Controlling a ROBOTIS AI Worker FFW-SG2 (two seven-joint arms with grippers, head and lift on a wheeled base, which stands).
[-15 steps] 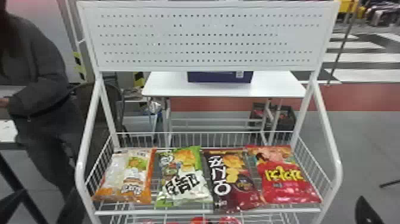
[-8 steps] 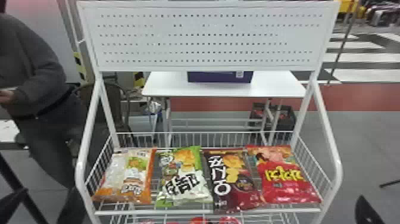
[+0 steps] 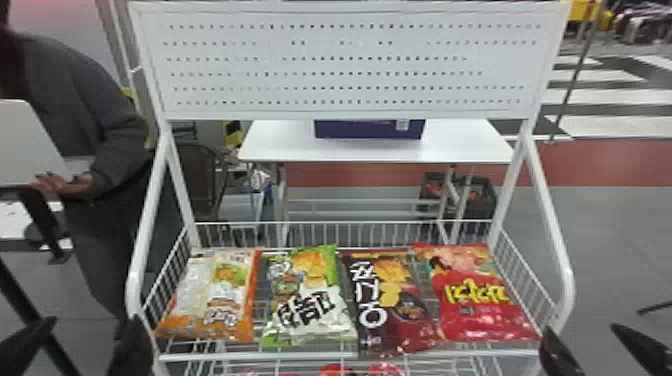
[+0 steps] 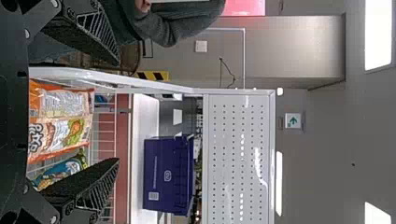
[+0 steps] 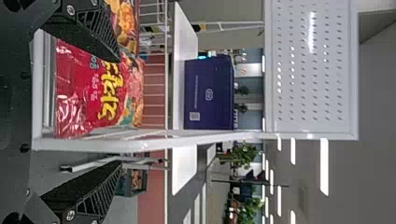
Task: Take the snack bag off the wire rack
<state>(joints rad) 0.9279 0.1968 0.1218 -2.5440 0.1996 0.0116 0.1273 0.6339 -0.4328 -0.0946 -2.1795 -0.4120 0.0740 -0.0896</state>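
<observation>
Side by side on the wire rack (image 3: 260, 357) lie an orange-and-clear snack bag (image 3: 210, 295), a green-and-white bag (image 3: 307, 300), a dark brown bag (image 3: 387, 300) and a red bag (image 3: 480, 295). My left gripper (image 3: 80, 350) stands open at the bottom left, before the rack's left corner. My right gripper (image 3: 590, 350) is open at the bottom right, by the right corner. In the left wrist view, the orange bag (image 4: 60, 121) lies beyond my left gripper (image 4: 116, 112). The red bag (image 5: 93, 93) appears beyond my right gripper (image 5: 120, 112) in the right wrist view.
Upright side posts (image 3: 550, 235) and a perforated white panel (image 3: 350, 65) frame the rack. Behind it stands a white table (image 3: 280, 140) with a dark blue box (image 3: 370, 129). More red items (image 3: 382, 370) lie on a lower level.
More of my right gripper shows in the head view now, while the bags on the rack hold the same places as before.
</observation>
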